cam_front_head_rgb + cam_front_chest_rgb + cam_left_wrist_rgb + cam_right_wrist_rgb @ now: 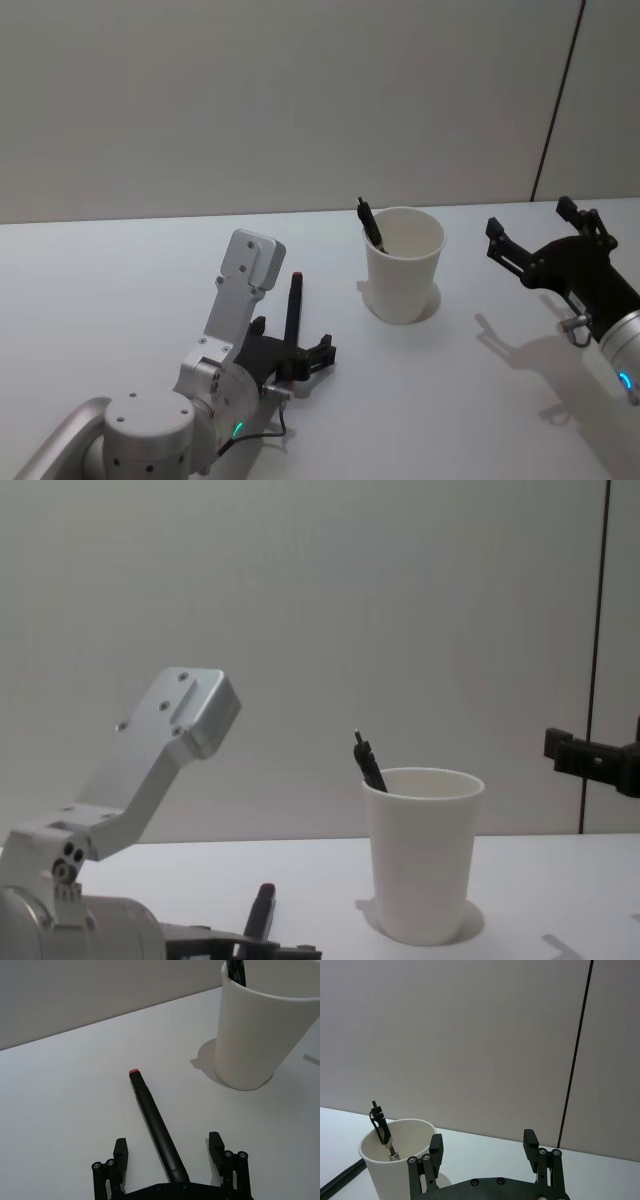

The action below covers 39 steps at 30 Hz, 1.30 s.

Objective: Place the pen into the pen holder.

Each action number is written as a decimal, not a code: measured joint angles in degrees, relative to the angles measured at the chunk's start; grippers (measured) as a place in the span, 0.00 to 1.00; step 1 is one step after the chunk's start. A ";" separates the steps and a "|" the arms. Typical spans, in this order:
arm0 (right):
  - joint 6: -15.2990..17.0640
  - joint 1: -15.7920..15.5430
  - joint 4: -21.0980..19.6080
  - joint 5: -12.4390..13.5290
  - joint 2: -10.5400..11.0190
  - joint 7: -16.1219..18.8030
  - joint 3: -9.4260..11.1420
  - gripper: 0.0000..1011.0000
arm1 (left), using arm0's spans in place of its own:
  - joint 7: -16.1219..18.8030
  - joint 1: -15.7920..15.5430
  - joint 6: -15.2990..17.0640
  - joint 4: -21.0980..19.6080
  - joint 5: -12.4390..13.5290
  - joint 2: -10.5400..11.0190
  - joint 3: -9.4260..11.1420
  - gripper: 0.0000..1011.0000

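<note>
Fingers of my left gripper (pixel 168 1142) stand wide apart, holding nothing, one on each side of the pen (pixel 150 1112) lying flat on the table (pixel 65 1110), near the pen holder (pixel 260 1035). I should sink lower, centre on the barrel, then close squarely; my right gripper (pixel 530 217) hangs open on the holder's far side.

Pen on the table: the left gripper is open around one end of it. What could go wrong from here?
1. The left gripper straddles only the near end of the red-tipped pen. Gripped there, the long pen may droop or swing when lifted.
2. The pen holder has an other pen leaning at its rim. The incoming pen could strike either and tip the holder, since the open right gripper hangs apart from it.
</note>
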 joint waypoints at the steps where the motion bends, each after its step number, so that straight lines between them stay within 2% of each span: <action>1: 0.00 0.00 0.00 0.00 0.00 0.00 0.00 0.99 | -0.03 -0.01 0.04 0.00 0.05 -0.01 -0.01 0.99; 13: 0.00 0.00 0.00 0.00 0.00 0.00 0.00 0.99 | -0.26 -0.09 0.48 0.05 0.36 -0.09 -0.15 0.74; 14: 0.00 0.00 0.00 0.00 0.00 0.00 0.00 0.99 | -0.28 -0.10 0.50 0.06 0.36 -0.10 -0.15 0.69; 18: 0.00 0.00 0.00 0.00 0.00 0.00 0.00 0.99 | -0.40 -0.10 0.55 0.07 0.43 -0.11 -0.15 0.58; 39: 0.00 0.00 0.00 0.00 0.00 0.00 0.00 0.99 | -2.46 -0.59 2.15 0.15 2.31 -0.18 -0.28 0.37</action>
